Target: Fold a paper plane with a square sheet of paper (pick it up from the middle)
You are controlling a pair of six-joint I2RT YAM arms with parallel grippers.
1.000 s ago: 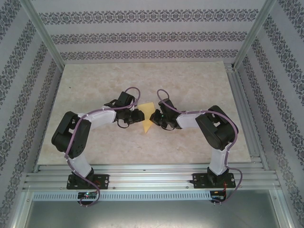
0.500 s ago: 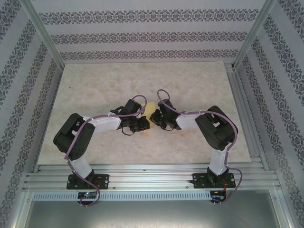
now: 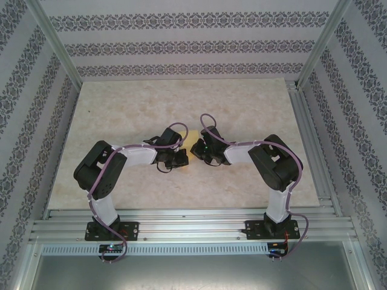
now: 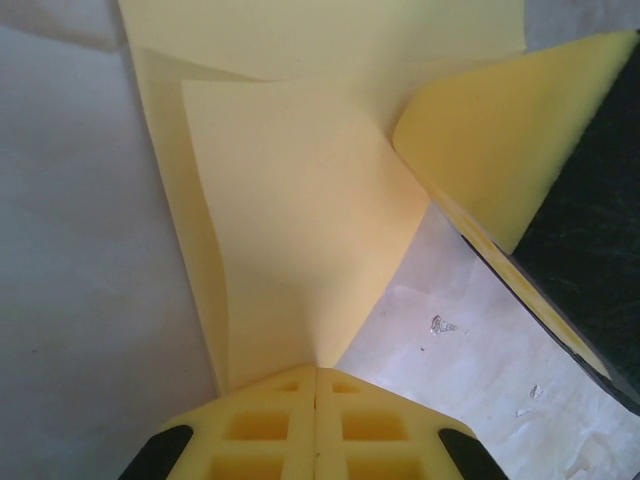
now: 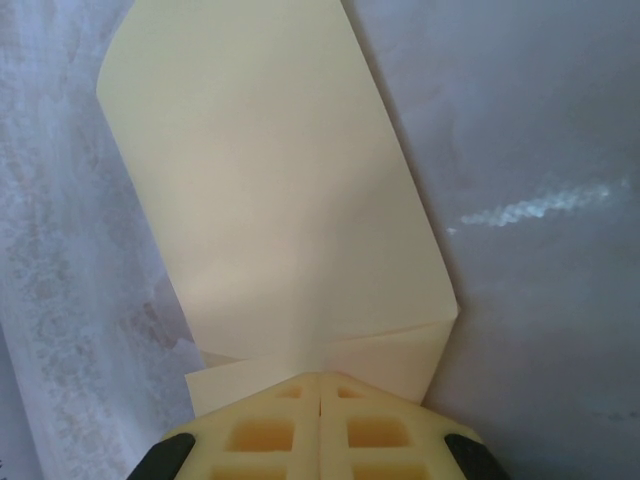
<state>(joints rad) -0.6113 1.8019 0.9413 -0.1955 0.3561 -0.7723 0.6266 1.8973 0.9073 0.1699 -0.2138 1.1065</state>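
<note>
Mid-fold stage. The partly folded square sheet of paper (image 4: pixel 290 200) sits mid-table (image 3: pixel 121 109) between the claws. The left gripper (image 4: pixel 316 375) and right gripper (image 5: pixel 320 380) each pinch a paper edge, jaws closed on it. Both arms reach inward, elbows out, wrists low and nearly meeting. The next move likely calls for a coordinated flap fold with the edges aligned.

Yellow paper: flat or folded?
Folded. The square sheet of paper shows overlapping layers and creases; the left gripper and right gripper are each shut on an edge.
</note>
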